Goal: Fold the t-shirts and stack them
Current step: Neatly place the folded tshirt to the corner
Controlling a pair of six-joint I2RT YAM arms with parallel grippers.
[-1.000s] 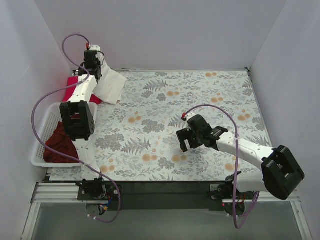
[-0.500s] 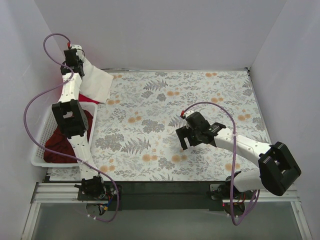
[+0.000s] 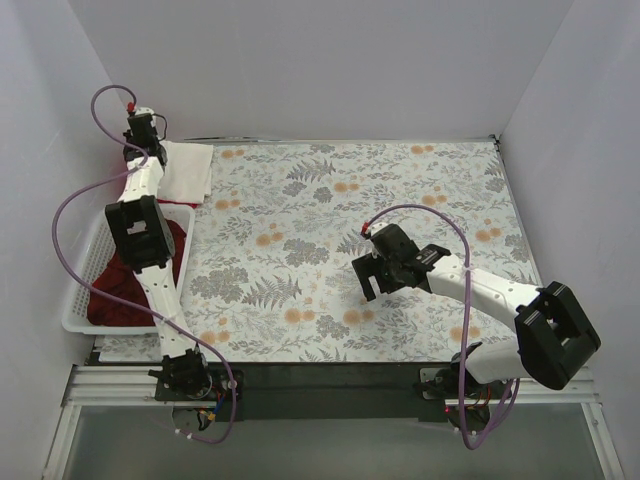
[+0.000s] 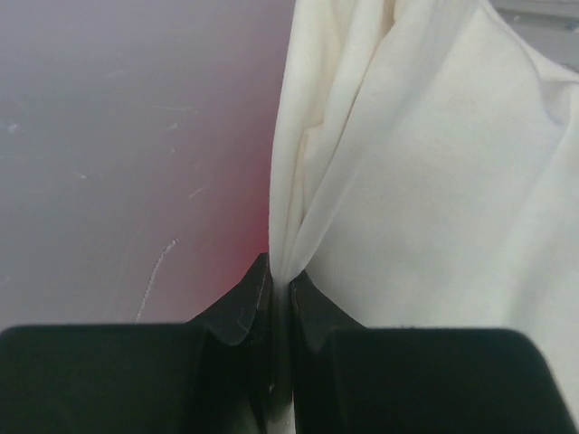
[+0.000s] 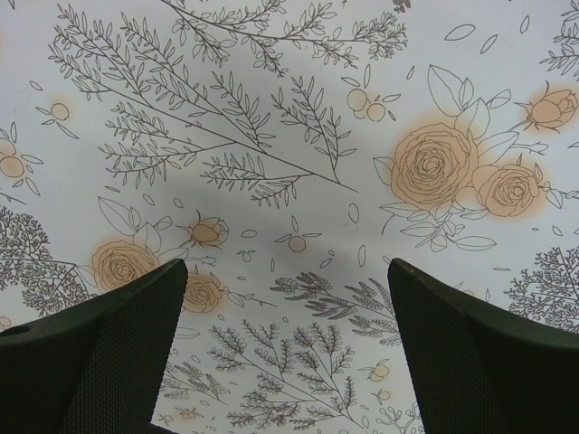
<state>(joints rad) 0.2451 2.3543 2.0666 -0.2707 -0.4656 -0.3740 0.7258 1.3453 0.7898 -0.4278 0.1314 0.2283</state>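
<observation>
Over the last second the left arm has swung to the left, into the far left corner, and the cream shirt has been drawn that way with it, while the right arm has barely shifted. The bench point(image 3: 400, 190), covered by a floral cloth, is bare across its middle. At its left edge stands the white basket point(image 3: 72, 300), with the maroon shirt point(image 3: 120, 290) heaped inside. The cream shirt point(image 3: 188, 170) is at the far left corner of the bench, just beyond the basket. It is bunched at its left edge and otherwise lies folded in a flat rectangle. The left gripper point(image 3: 140, 130) is pinched tight on that gathered left edge, close to the wall; the left wrist view shows the cloth squeezed between its fingers. The right gripper point(image 3: 383, 280) hangs low over the floral cloth right of the middle, spread wide and holding nothing, well apart from every shirt. So the shirt lies to the right and near side of the left gripper, and its length points away from the corner. The left arm is by far the nearer. The next move probably calls for opening the left gripper and leaving the folded shirt in the far left corner.
</observation>
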